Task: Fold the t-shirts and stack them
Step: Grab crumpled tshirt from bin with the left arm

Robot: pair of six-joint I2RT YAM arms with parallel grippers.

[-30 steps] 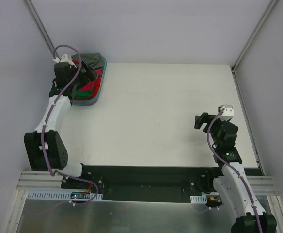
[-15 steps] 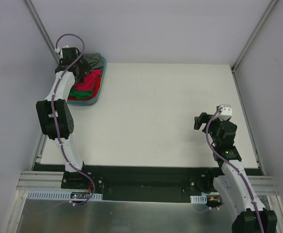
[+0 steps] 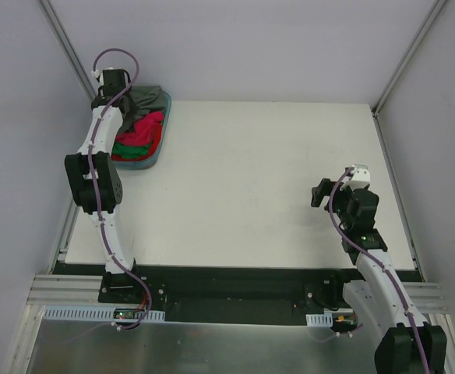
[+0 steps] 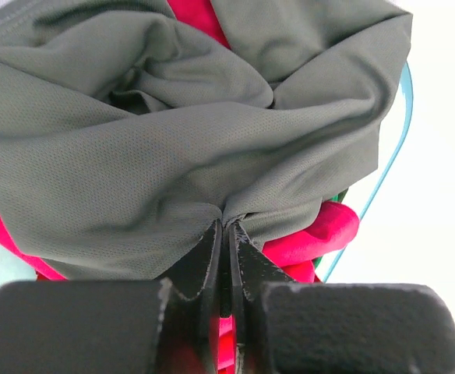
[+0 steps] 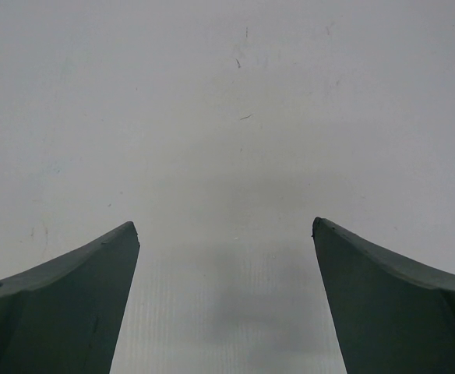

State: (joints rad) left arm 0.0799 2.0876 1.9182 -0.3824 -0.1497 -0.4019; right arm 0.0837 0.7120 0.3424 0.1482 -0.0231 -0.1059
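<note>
Fingers of the left gripper are pressed together with only a thin slit between them, and a bunched fold of the grey t-shirt is pinched at their tips. From that pinch the grey cloth fans upward and outward in deep creases, filling most of the left wrist view. Under it, just to the right of the fingers, a rolled edge of the pink-red shirt pokes out, and more of the same colour shows at the left edge and at the top of the pile. A small sliver of the green shirt is seen beneath the pink-red one. All three garments lie heaped in the teal basket, whose thin rim curves down the right side of the grey cloth.

From the top camera the basket sits at the far left corner of the white table, with the left arm stretched out over it and the grey shirt draped across the basket's far end.

Well apart from this, over the right side of the table, the right gripper has its two fingers spread wide with nothing between them. Only bare tabletop, with a few faint scuffs, shows below them.
</note>
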